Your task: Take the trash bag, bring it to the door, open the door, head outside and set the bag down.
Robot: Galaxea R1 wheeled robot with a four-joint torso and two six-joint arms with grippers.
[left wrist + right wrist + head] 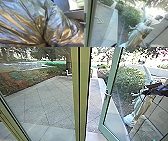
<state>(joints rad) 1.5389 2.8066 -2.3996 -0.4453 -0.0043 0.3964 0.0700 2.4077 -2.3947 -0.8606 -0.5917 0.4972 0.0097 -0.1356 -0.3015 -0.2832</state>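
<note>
Jaws on the left and right: I cannot tell whether either pair is released or clenched. The trash bag (56, 21) bunches close by the left pair. Ahead of both, the door (105, 109) stands open; swinging back, it could pin the plastic against the post (84, 84) and tear it.

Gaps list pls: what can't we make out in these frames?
Trash bag, left wrist view: contents hidden by its crumpled film; full outline cut off by the picture edges.
Door, head view: top cut off by the upper edge.
Statue, right wrist view: base cut off by the bottom edge.
Background beyond the bush, right wrist view: washed out by glare.
</note>
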